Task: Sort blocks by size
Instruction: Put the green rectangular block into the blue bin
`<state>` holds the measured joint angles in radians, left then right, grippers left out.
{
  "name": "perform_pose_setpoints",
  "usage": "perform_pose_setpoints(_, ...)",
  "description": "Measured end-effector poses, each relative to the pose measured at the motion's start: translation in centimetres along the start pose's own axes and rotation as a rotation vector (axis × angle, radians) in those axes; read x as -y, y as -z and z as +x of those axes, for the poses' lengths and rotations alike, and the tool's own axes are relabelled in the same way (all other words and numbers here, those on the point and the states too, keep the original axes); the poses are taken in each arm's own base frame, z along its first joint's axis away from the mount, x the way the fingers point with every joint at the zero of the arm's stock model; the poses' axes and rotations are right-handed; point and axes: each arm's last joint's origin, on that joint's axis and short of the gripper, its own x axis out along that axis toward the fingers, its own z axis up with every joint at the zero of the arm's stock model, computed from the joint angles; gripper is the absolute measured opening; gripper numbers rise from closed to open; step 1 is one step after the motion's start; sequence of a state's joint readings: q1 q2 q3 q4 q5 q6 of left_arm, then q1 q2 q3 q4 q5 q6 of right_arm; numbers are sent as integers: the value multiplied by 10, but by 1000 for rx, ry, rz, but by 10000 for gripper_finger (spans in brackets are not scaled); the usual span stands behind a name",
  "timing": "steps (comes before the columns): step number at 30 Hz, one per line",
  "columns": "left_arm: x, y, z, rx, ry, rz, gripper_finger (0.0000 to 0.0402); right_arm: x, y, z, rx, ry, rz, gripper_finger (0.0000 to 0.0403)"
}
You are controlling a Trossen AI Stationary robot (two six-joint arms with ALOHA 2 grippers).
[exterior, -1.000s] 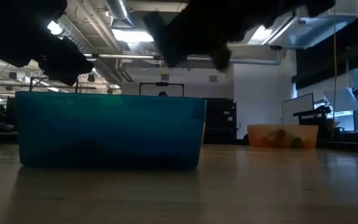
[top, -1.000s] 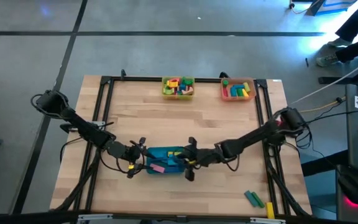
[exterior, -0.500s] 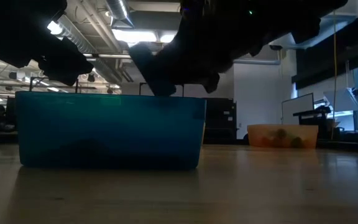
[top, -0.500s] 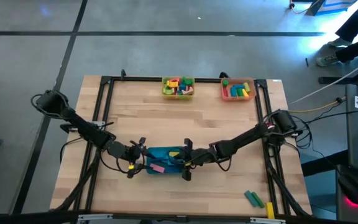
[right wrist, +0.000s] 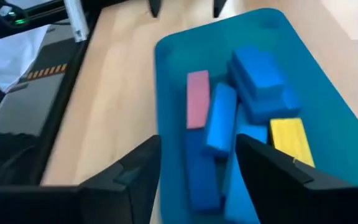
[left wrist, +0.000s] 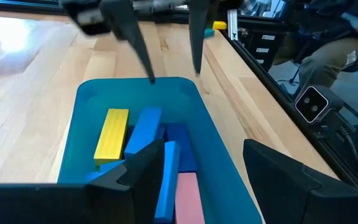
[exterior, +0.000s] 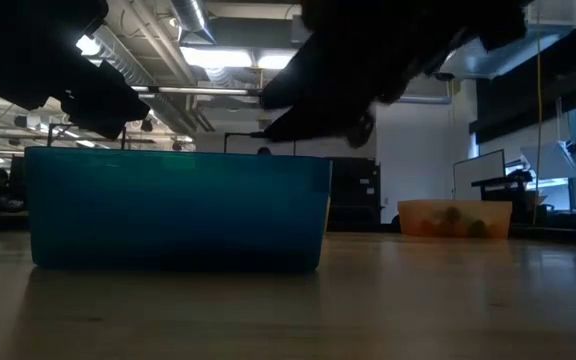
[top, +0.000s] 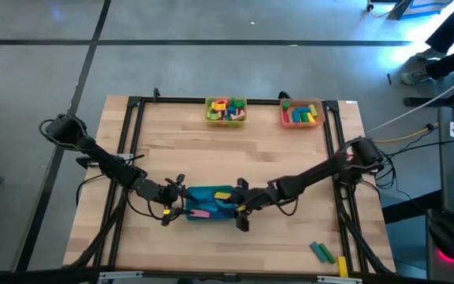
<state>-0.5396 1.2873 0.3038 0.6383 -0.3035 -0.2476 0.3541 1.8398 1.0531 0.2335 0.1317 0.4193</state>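
Teal plastic is what both grippers are over: the teal tray (top: pixel 209 204) near the front middle of the wooden table (top: pixel 235 158). The right gripper (top: pixel 241 214) is moving over the tray's right end with its fingers spread apart and nothing seen between them; in the right wrist view the two dark fingers (right wrist: pixel 135 171) are splayed wide over the tray's contents. The left gripper (top: pixel 171 200) is held at the tray's left end, fingers likewise apart and empty, as shown by the gap in the left wrist view.

No brand, label or readable writing can be made out on anything, sadly.

Pose-wise, both arms are stretched low from the table's side edges toward the middle, wrists pointed at each other across the tray.

Inside the tray a handful of long blocks are piled: a yellow bar (left wrist: pixel 111 133), a pink bar (right wrist: pixel 197 99) and several blue bars (right wrist: pixel 220 118), lying loosely side by side and partly overlapping.

Further out, at the far edge, a yellow tray (top: pixel 225 110) and an orange tray (top: pixel 302 113) are each filled with mixed coloured blocks. At the front right corner a green block (top: pixel 320 252) and a yellow block (top: pixel 343 266) are left loose on the table, well apart from the trays.
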Motion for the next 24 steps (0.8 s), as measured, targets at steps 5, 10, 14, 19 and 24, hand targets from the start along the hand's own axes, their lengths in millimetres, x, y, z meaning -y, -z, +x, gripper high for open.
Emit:
perform_pose_setpoints(5,0,0,0,1,1,2,202,-12,-9,-35,-84,-6,75,196)
perform_pose_setpoints(10,0,0,0,1,1,0,202,-28,-5,-67,-188,6,199,181)
perform_pose_setpoints(14,0,-1,0,9,2,-2,202,-44,10,-83,-294,42,330,171)
perform_pose_setpoints(19,0,-1,0,12,3,7,202,-64,42,-100,-466,160,487,161)
perform_pose_setpoints(24,0,-4,0,37,-3,12,202,-85,71,-122,-565,288,650,154)
